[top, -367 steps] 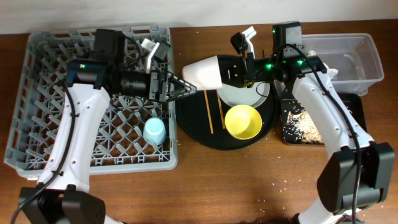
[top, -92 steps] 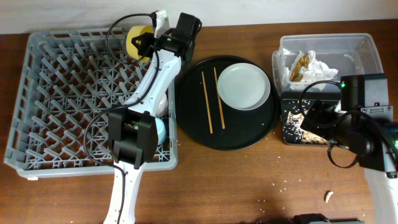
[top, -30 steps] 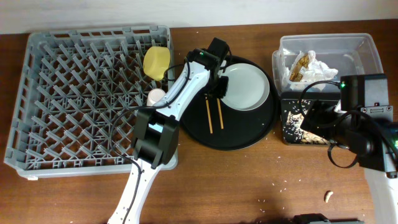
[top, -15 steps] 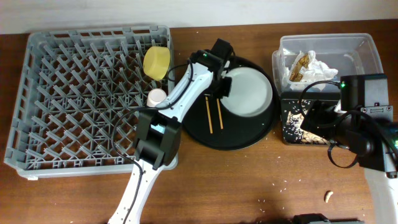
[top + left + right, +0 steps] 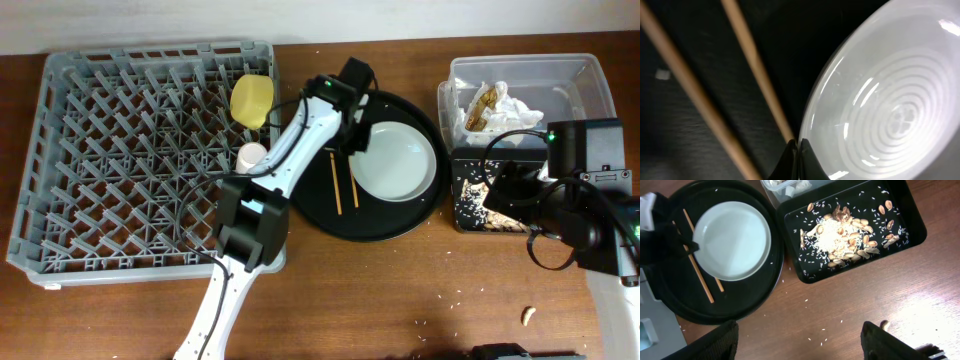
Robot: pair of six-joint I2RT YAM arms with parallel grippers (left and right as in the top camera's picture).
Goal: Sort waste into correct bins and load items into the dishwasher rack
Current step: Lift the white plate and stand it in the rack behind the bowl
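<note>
The pale grey plate lies flat on the round black tray, with two chopsticks beside it on the left. My left gripper is shut, its tips closed on the plate's left rim. The yellow bowl and the pink cup sit in the dishwasher rack. My right gripper hangs open high over bare table. Napkins and a wrapper lie in the clear tub. Food scraps fill the shallow black tray.
One tan scrap lies on the table at the front right, next to my right finger. Rice grains are scattered over the wood in front of the round tray. The rack's right wall stands close to the round tray.
My left gripper has shut on the plate's left rim. The plate tipped up briefly, then settled flat, shifted toward the front of the round tray. The right arm has moved away to the right and opened its gripper.
</note>
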